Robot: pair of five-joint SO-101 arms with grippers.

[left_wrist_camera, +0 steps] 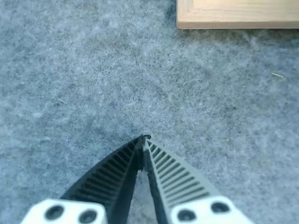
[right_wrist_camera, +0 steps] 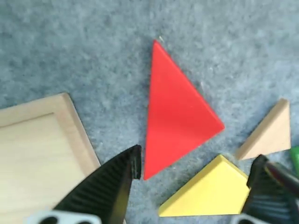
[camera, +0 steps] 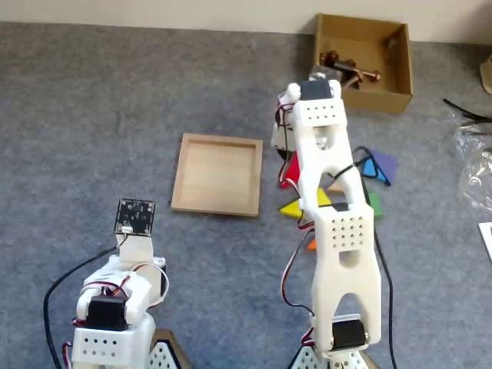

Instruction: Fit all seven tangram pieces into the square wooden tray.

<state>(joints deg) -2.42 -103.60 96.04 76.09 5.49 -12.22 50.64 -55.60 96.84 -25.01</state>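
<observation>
**A:** Starting from the high view?

**B:** Shows a square wooden tray point(camera: 177, 181) lying flat on grey carpet point(camera: 92, 115), about mid-table. Just to its right, shows loose tangram pieces scattered on the carpet, all outside the tray: a red triangle point(camera: 286, 175), a yellow triangle point(camera: 294, 207), a blue piece point(camera: 369, 167), a purple piece point(camera: 387, 164) and a green piece point(camera: 374, 204). Partly covered by the right arm point(camera: 330, 177), stretched out above them. Also takes in the left arm point(camera: 115, 307), folded at the near edge, and a cardboard box point(camera: 405, 65) at the far side.

**A:** And from the left wrist?

**B:** Looks down on the left gripper point(left_wrist_camera: 142, 138), pressed together with fingertips meeting, holding nothing, over bare carpet. Beyond the tips, well apart from them, catches one corner of the tray.

**A:** Then from the right wrist?

**B:** Looks down on the right gripper point(right_wrist_camera: 196, 163), spread wide and gripping nothing. Finds the red triangle flat on the carpet between the two fingers, with one corner just beside a fingertip point(right_wrist_camera: 133, 161). Places the tray's rim near that same finger, and the yellow triangle close to the red one but apart. Adds a pale wooden triangle point(right_wrist_camera: 268, 133) just beside the yellow one's tip.
</observation>
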